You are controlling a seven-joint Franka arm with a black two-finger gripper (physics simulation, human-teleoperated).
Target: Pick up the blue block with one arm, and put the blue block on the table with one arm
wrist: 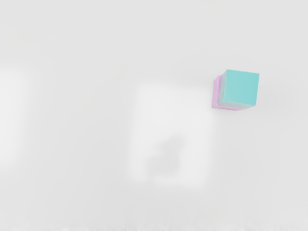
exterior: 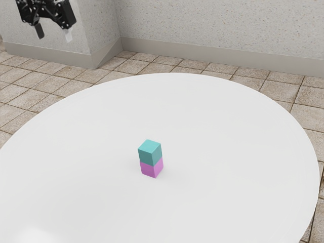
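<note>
White table point(exterior: 223, 202), blue block point(exterior: 150, 153) atop pink block point(exterior: 151, 169), well apart, below spread claw point(exterior: 54, 38)

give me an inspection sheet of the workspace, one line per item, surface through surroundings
Surface: round white table, smooth; bright patches with a soft shadow on one, in the wrist view.
Job's things: blue block, greenish in tint, stacked on a pink block; not yet set down on the table itself.
Clutter: nothing seen.
Gripper: black gripper at the exterior view's upper left, away from the blocks; fingers apart, nothing between them.
Cables: nothing seen.
Surroundings: tiled floor, speckled pale walls with a plain skirting board.
</note>
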